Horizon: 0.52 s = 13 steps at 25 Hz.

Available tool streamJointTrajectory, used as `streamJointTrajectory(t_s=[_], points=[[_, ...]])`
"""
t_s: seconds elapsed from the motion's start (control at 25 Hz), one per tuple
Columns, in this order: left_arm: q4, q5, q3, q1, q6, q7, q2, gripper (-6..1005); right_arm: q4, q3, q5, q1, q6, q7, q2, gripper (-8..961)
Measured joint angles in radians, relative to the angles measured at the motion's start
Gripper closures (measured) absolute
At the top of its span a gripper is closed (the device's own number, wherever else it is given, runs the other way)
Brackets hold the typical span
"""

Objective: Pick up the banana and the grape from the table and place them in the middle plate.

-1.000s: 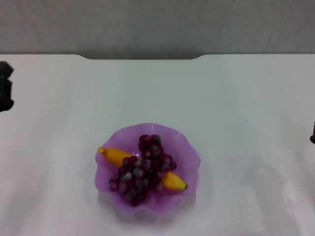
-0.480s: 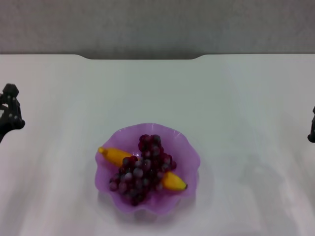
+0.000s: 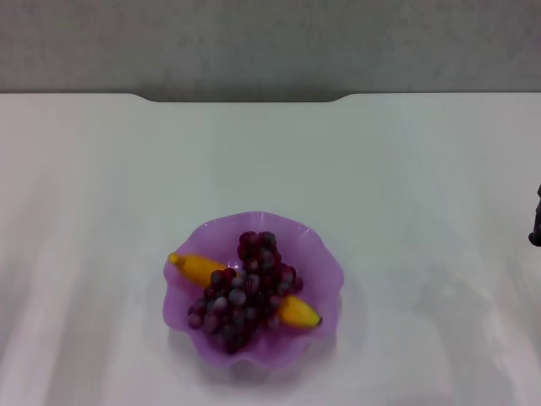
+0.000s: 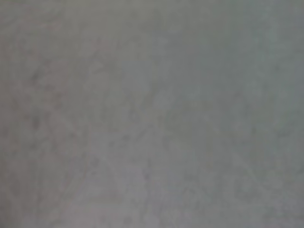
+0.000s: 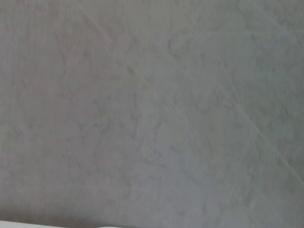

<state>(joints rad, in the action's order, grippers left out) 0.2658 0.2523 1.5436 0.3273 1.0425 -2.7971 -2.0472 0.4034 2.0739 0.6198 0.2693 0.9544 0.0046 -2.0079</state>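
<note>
The purple scalloped middle plate [image 3: 321, 262] stands on the white table [image 3: 380, 169], near the front centre. The banana [image 3: 196, 268] lies across it, one end at the left and the other end at the lower right. The grape bunch [image 3: 245, 288] lies on top of the banana, inside the plate. My right gripper [image 3: 536, 222] shows only as a dark sliver at the right edge, far from the plate. My left gripper is out of view. Both wrist views show only a plain grey surface.
The table's far edge has a notch [image 3: 245, 100] with a grey wall behind it.
My left gripper was at the left edge a second ago, dropped lower, and has now left the head view. The right gripper stayed at the right edge. The plate and fruit have not moved.
</note>
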Motion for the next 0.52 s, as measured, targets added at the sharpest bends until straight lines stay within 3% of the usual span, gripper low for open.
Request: streamJointTrajectory(t_s=[0.52], points=[[-0.003, 0.000, 0.003, 0.068, -0.009, 0.007, 0.025, 961, -0.001, 0.000, 0.000, 0.020, -0.036, 0.000, -0.001, 922]])
